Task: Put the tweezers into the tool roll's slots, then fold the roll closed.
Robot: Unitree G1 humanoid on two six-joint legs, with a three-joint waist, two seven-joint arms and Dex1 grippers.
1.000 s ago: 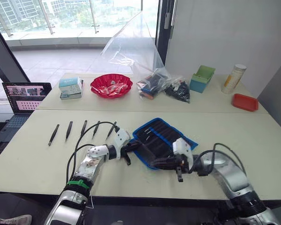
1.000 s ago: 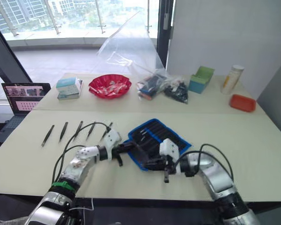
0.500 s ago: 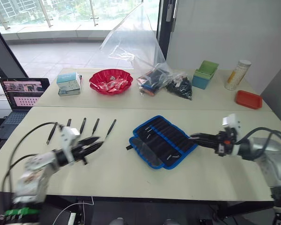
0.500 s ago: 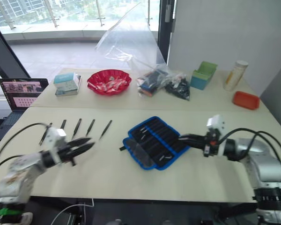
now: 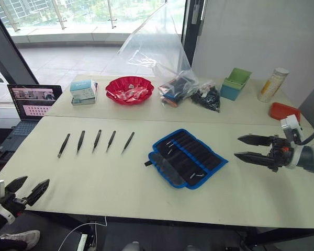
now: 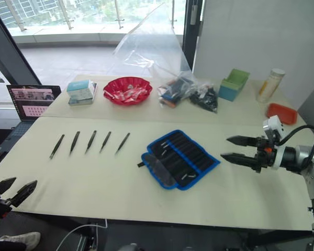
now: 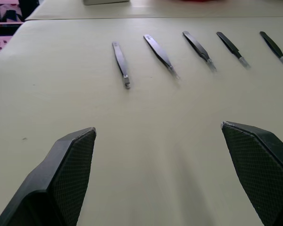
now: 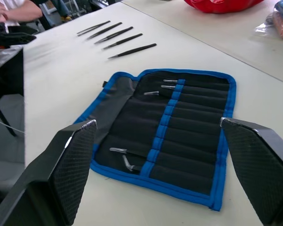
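The left gripper [image 5: 27, 189] hangs low at the near left edge of the table [image 5: 120, 183], its two black fingers spread apart with nothing between them. Ahead of it, well apart, the five tweezers [image 5: 97, 140] lie in a neat row on the bare tabletop, each one separate from its neighbour, tips pointing toward the robot.

The right gripper [image 5: 253, 148] hovers over the right side of the table, fingers likewise splayed and empty, aimed at the tool roll [image 5: 187, 158]. The roll lies unfolded and flat near the middle of the table, between the row of tweezers and the right gripper, its blue-edged slots facing up. A few small silvery pieces sit in some slots; what they are is unclear.

Judging from this, the task has barely begun: none of the five tweezers is in the roll, and the roll is not yet folded. All insertions and the closing fold remain.
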